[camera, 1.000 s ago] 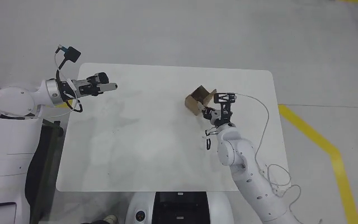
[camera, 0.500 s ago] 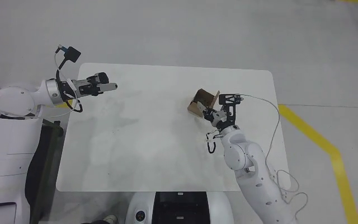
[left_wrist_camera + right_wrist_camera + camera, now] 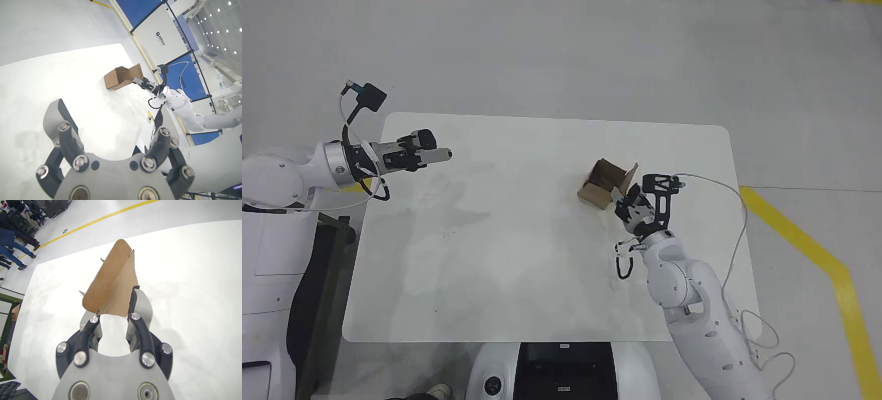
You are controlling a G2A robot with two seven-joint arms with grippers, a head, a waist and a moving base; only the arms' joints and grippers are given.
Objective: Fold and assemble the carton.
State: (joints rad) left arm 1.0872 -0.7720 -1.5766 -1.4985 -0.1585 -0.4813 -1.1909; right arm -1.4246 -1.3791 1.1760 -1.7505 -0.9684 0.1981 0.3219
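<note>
Closing on a raised flap, your right gripper (image 3: 137,80) is at the carton (image 3: 113,81) on the right side of the table (image 3: 522,260).
Its jaws are closing to pinch the flap, probably so you can fold it over the open end. Your left gripper (image 3: 437,155) hangs over the far-left corner, jaws spread wide, likely waiting. The brown carton is an opened tube with one end gaping.

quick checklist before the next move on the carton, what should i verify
1. Grip of right end effector on the carton: not yet, it is still closing on a flap.
2. Body of the carton resting on the table: ok.
3. Free left end effector: ok, open, empty, far from the carton.
4. Open end closed: not ok, it gapes.
5. Bottom flaps locked: cannot tell, hidden.
</note>
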